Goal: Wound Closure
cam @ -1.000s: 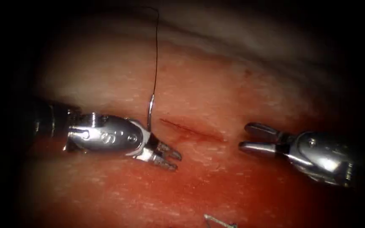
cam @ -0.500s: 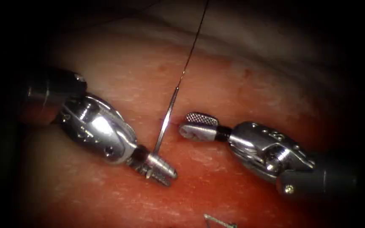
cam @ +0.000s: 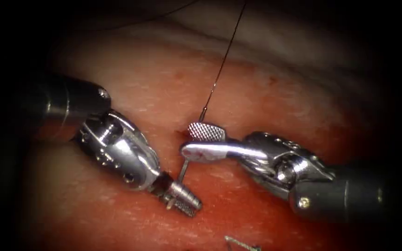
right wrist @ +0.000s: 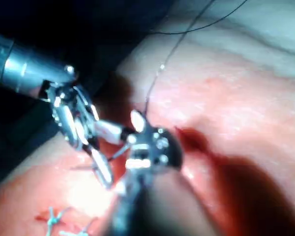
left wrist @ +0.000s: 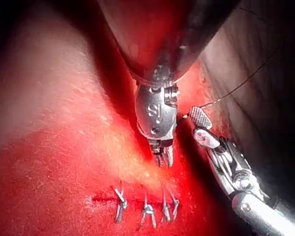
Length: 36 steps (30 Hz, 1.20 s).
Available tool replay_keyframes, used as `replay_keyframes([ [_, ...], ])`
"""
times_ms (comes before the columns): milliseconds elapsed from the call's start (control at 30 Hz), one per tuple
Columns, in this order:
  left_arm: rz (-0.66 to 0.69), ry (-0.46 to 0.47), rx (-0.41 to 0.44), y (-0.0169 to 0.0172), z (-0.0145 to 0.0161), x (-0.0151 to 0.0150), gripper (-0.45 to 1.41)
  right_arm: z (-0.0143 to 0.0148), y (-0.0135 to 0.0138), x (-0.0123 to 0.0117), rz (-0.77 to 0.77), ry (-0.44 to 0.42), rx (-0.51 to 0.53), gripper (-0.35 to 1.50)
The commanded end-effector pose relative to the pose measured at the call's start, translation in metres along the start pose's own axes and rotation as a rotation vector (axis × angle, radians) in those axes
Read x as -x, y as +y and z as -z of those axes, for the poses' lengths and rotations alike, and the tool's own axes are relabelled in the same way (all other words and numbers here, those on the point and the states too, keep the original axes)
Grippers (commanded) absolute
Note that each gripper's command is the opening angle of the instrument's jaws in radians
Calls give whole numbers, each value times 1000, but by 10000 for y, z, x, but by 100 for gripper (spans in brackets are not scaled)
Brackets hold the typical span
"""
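Red, wet pork-belly tissue (cam: 266, 223) is seen beneath two steel needle drivers and one curved steel needle (cam: 183, 170). One left tool (cam: 182, 197) is seen with its ribbed jaws pressed together on the lower end of the needle, just below and left of the right tool's tips; the needle rises from that grip, free of the tissue. One right tool (cam: 198, 142) is seen with its jaws parted, the cross-hatched upper jaw lifted and the smooth lower jaw lying across the needle's shaft; whether the needle is gripped by it cannot be told. Above the right tool's upper jaw the needle's swaged end is seen, and from it one thin dark thread (cam: 224, 58) runs up and to the right. From the left wrist view, a sutured cut (left wrist: 101, 199) with four knotted stitches (left wrist: 146, 210) is shown beyond the left tool's tips. At the lower edge of the endoscope view, below the right tool, one cut thread end (cam: 238, 242) is seen.
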Motion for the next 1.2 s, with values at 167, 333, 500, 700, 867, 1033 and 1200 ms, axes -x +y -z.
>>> replay_keyframes([
  [167, 5, -17, -14, 1, 0, 4, -35, 10, 2, 5, -13, -18, 11, 85],
  [333, 5, -46, -32, 0, 6, 14, -35, 19, -6, 0, -20, -9, 27, 85],
  [500, 7, -58, -40, 0, 4, 10, -35, 22, 0, -2, -11, 4, 56, 90],
  [700, -77, -68, -47, -1, -8, -7, -35, 16, 16, -1, -17, 32, 88, 88],
  [867, -106, -70, -47, -1, -9, -7, -35, 14, 15, 1, -52, 35, 87, 88],
  [1033, -125, -89, -35, 1, -13, -3, -35, 5, 7, 6, -91, 28, 81, 81],
  [1200, -135, -99, -27, 2, -15, -7, -35, -6, 6, 10, -96, 34, 91, 81],
])
